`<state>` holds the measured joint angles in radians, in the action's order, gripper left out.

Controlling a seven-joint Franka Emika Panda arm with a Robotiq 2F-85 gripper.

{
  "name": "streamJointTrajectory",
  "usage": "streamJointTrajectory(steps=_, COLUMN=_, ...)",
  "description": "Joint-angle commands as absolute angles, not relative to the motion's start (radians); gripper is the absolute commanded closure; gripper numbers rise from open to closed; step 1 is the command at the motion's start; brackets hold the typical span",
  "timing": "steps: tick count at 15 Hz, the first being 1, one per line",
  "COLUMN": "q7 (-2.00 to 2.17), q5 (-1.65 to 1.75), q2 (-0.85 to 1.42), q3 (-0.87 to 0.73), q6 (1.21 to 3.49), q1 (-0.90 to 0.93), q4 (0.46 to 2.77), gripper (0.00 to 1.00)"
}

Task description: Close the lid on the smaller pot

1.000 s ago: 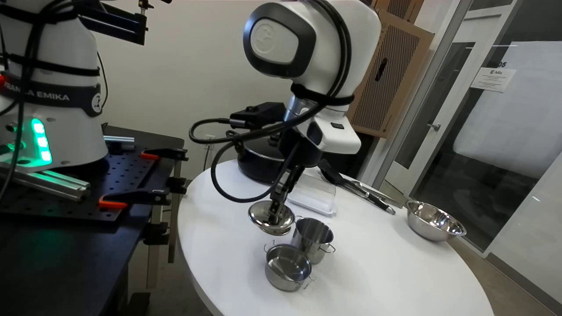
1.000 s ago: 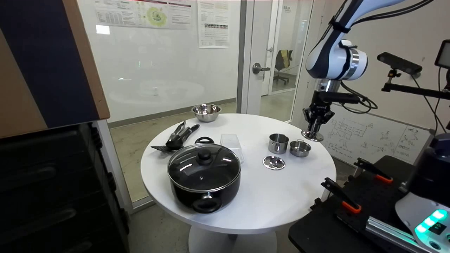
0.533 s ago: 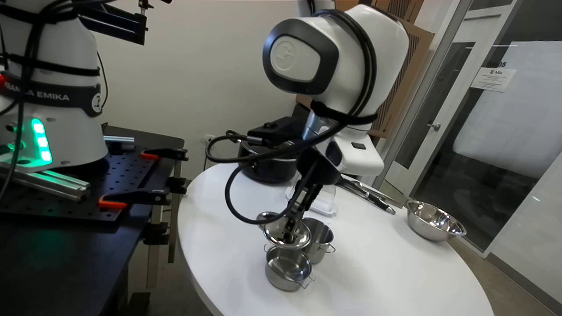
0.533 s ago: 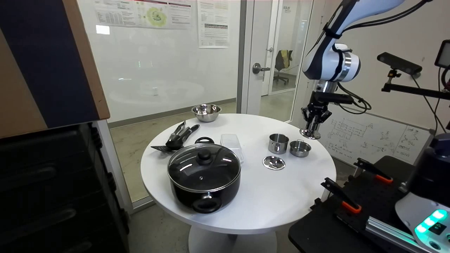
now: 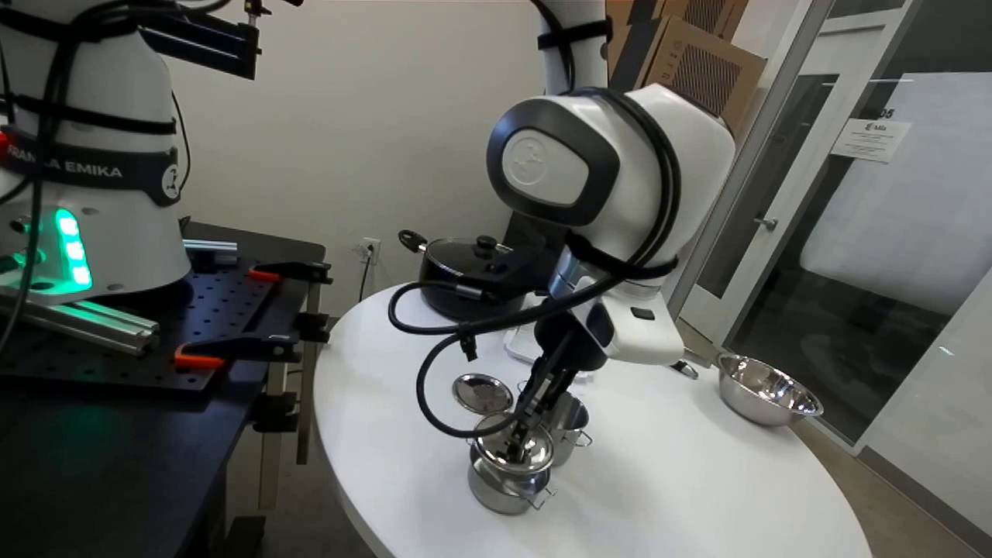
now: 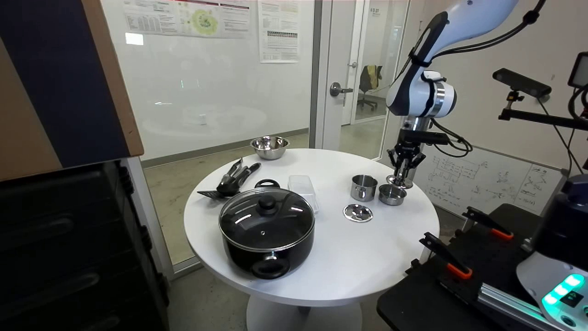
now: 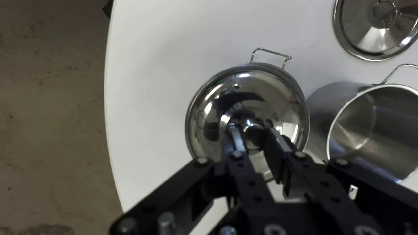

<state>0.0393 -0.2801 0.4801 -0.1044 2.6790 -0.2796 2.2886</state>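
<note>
Lower than half a second ago, the flat round shiny steel lid [image 7: 248, 99] has come down with the arm and now overlaps the mouth of the short wide shiny steel pot [image 5: 502, 496]; the vessels on the white round counter [image 6: 349, 257] have stayed put. Seen from the wrist, the black gripper [image 7: 250, 127] stands narrow, a finger on either side of the lid's small centre knob [image 7: 254, 135], holding it there. That grip leaves the rim free all round, presumably so the lid can settle on the pot without fingers caught beneath. I judge it not yet seated: a strip of pot shows past its edge near the thin wire handle [image 7: 274, 53], so a slight shift may be wanted before lowering. Whether any edge already touches, I cannot tell.

Just beside the pot stands a taller, narrower steel cup [image 6: 363, 189], the likeliest hindrance, since the lid or the gripper's side could knock it. Near both, a smaller round steel lid [image 6: 358, 213] lies loose, apart from the pot. Farther off are a big black pot with a glass lid [image 6: 264, 239], a clear plastic container [image 6: 302, 185] and a shiny steel bowl [image 6: 269, 149], none in the way.
</note>
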Motion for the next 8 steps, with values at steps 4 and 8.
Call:
streamJointTrajectory(steps=4, q7=0.095, q5=-0.284, q2=0.566, q3=-0.104, q6=2.655, q1=-0.263, q4=2.197, gripper=0.94)
streamJointTrajectory(steps=8, q7=0.114, q5=-0.282, q2=0.601, q3=-0.099, q6=2.657, q1=-0.251, q4=2.174, gripper=0.94)
